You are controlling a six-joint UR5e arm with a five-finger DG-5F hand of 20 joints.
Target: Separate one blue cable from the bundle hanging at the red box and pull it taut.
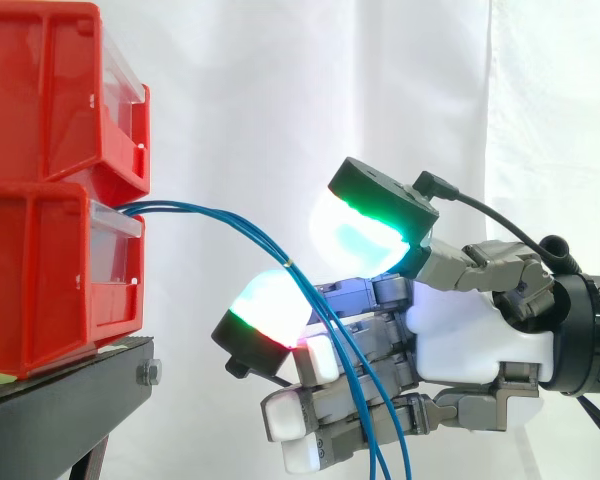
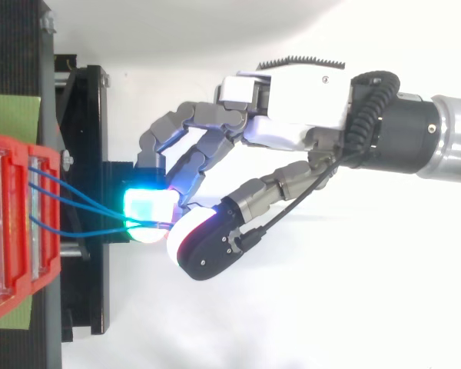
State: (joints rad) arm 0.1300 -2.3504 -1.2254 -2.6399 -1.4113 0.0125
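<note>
Blue cables [image 1: 220, 217], looking limp and slippery, are sagging from the red box [image 1: 40, 280]; robot hand [image 1: 470, 335] is pinching them mid-span.

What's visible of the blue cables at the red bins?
The blue cables are thin, glossy, plastic-sheathed strands. Three leave the lower red bin at separate spots, converge, and arc slackly down to the right. They run between the glowing pads of the hand, which looks pinched on them, then hang on downward.
</note>
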